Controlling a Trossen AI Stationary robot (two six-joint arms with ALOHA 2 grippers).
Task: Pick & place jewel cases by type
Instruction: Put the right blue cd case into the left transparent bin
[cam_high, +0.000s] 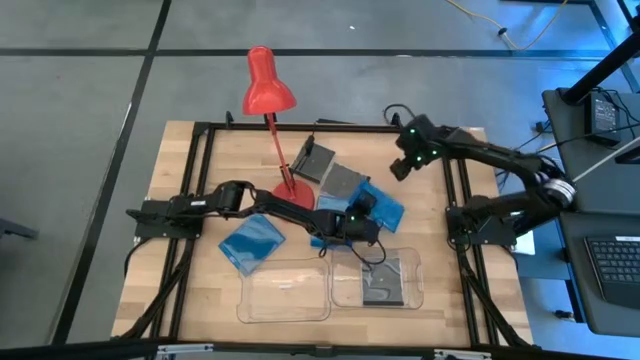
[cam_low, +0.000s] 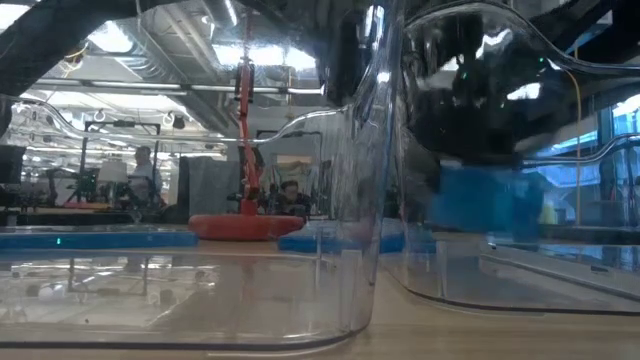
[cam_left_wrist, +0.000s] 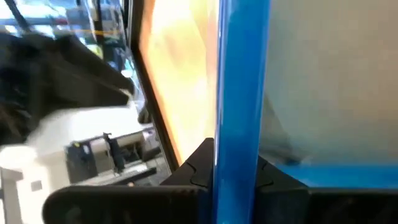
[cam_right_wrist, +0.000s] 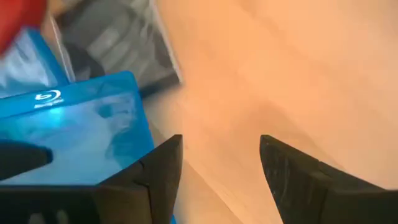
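Note:
My left gripper (cam_high: 352, 228) sits mid-table, just beyond the right clear tray, and is shut on a translucent blue jewel case (cam_left_wrist: 242, 93). In the low view that case (cam_low: 490, 200) shows blurred behind the tray wall. A second blue case (cam_high: 252, 243) lies flat toward the left and a third (cam_high: 387, 208) lies right of centre. Two dark grey cases (cam_high: 313, 160) (cam_high: 345, 180) lie near the far side. Another dark case (cam_high: 380, 282) lies in the right tray. My right gripper (cam_high: 400, 168) hovers open over bare wood at the far right, touching nothing. My left gripper pinches the blue case between its two fingers (cam_left_wrist: 193, 171), one on each flat face, near one edge (cam_left_wrist: 239, 158). The wrist view looks straight along the case's thin side, so the case stands edge-on in the hold. Whether its lower edge touches the table cannot be told.
A red desk lamp stands on its round base (cam_high: 293, 193) right behind my left arm, its shade (cam_high: 268, 88) over the far edge. Two clear trays (cam_high: 285, 292) (cam_high: 412, 262) lie along the near side. A black frame (cam_high: 200, 180) rims the table. People show in the room beyond (cam_low: 143, 165).

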